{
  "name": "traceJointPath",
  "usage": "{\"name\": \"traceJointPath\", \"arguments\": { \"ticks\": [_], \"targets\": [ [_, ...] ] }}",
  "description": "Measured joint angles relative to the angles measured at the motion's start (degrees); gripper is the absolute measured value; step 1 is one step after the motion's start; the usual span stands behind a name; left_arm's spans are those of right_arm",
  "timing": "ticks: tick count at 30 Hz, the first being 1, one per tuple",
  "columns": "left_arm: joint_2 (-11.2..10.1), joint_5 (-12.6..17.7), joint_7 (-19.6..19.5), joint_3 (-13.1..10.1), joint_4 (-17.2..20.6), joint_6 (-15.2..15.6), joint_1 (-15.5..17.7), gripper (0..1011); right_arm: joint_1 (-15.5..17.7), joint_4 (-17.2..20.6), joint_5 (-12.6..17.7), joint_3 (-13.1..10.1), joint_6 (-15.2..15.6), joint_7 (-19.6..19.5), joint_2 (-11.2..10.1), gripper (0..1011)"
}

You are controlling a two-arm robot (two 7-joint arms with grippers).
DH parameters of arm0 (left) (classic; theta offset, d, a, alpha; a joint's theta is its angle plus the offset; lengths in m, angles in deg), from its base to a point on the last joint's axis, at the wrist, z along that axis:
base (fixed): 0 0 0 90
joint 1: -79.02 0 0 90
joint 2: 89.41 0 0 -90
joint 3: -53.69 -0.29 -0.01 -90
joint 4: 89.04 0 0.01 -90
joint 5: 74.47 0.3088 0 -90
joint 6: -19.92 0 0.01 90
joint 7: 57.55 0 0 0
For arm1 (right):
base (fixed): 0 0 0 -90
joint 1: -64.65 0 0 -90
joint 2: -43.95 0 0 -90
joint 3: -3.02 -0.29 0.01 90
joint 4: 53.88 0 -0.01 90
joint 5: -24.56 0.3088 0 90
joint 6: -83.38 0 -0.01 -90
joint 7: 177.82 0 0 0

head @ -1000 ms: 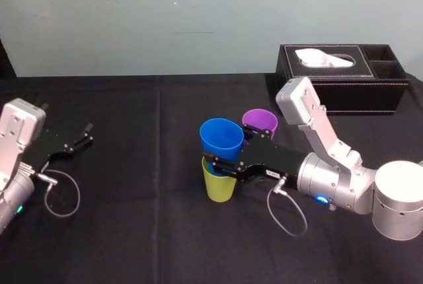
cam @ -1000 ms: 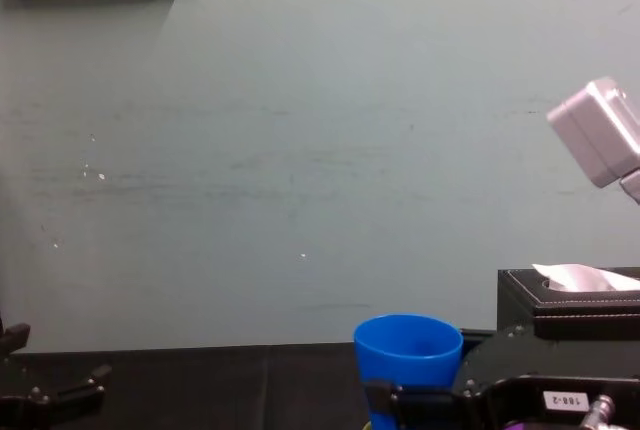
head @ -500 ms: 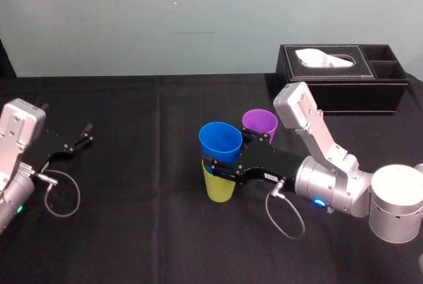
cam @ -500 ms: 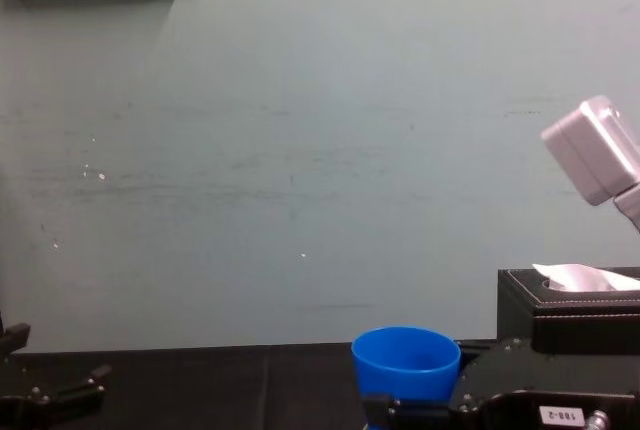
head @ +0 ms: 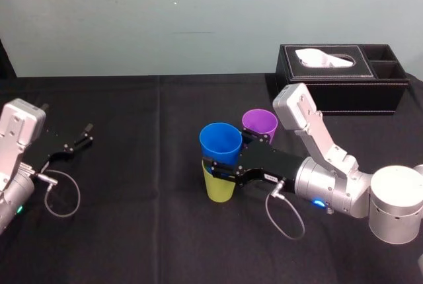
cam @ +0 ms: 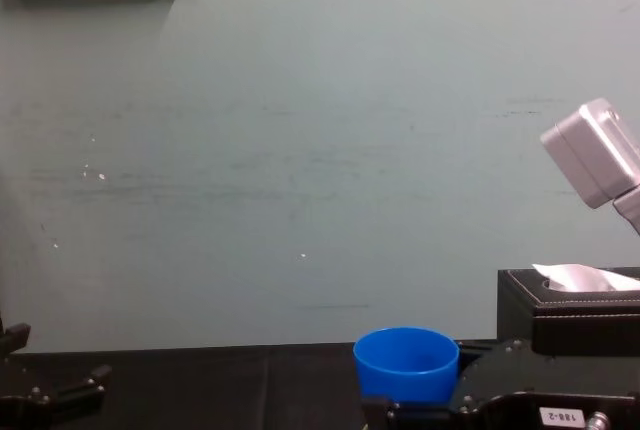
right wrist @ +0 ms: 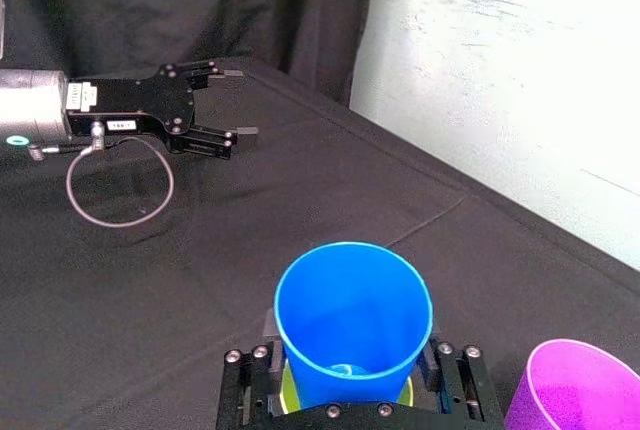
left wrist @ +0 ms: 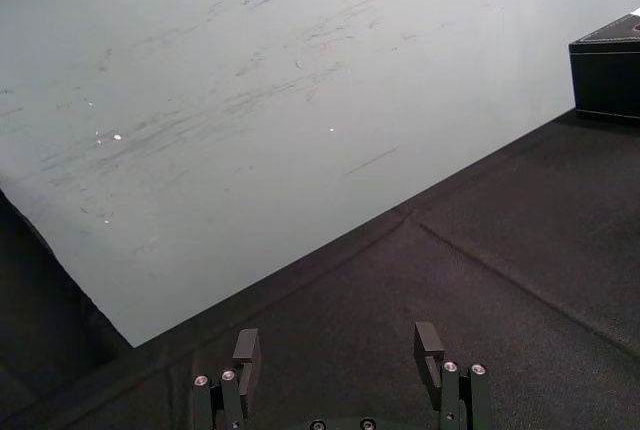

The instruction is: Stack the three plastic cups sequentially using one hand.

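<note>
The blue cup point(head: 221, 144) point(right wrist: 353, 300) point(cam: 406, 362) stands nested in the yellow-green cup point(head: 219, 188) near the table's middle. My right gripper point(head: 218, 165) point(right wrist: 352, 400) reaches in from the right, its fingers point(right wrist: 248, 390) on either side of the blue cup's wall, opening. The purple cup point(head: 259, 122) point(right wrist: 575, 385) stands upright just behind and to the right, beside the gripper's body. My left gripper point(head: 82, 135) point(left wrist: 340, 350) rests open at the table's left with nothing between its fingers.
A black tissue box point(head: 344, 92) point(cam: 570, 310) sits at the back right against the wall. A black cloth point(head: 145, 231) covers the table. A cable loop point(head: 63, 195) lies beside the left arm.
My right gripper has lowered the blue cup a little deeper into the yellow-green cup. The left arm and the purple cup have not moved.
</note>
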Motion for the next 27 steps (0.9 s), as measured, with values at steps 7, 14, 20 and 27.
{"name": "traceJointPath", "arguments": {
  "ticks": [7,14,20,27],
  "targets": [
    [0.00,0.00,0.00,0.00,0.00,0.00,0.00,1010,0.00,0.03,0.04,-0.03,0.01,0.00,-0.03,933],
    [0.00,0.00,0.00,0.00,0.00,0.00,0.00,1010,0.00,0.08,0.07,-0.08,0.02,0.00,-0.05,1000],
    [0.00,0.00,0.00,0.00,0.00,0.00,0.00,1010,0.00,0.09,0.11,-0.08,0.04,0.00,-0.05,1000],
    [0.00,0.00,0.00,0.00,0.00,0.00,0.00,1010,0.33,0.64,0.26,-0.49,0.10,-0.27,-0.18,1000]
  ]
}}
